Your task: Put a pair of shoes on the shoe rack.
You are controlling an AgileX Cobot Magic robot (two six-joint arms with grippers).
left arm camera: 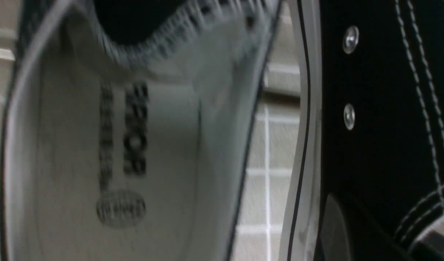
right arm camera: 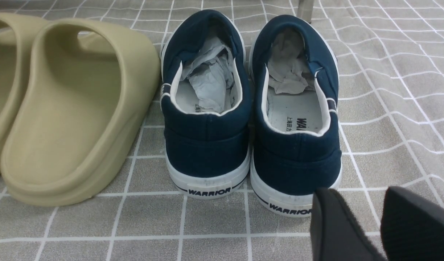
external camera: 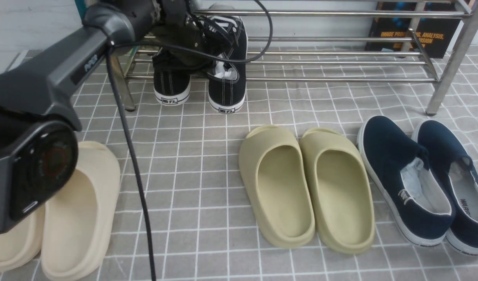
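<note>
Find black canvas white-laced sneakers at left end of silver tubular metal shoe rack, long axes front-to-back, heels toward robot. Note left hand closed right over them, contents indeterminable; right hand parted, well apart.

A: What is the shoe rack made of?
B: Bare metal tubes, shiny. The pair of shoes is black canvas with white stitching, white rubber soles and small bright metal eyelets.
A: And the slides?
B: The olive slides and beige slides look like smooth, matt foam. The navy slip-ons are cloth, stuffed with crumpled paper. The floor cloth is creased grey fabric.
</note>
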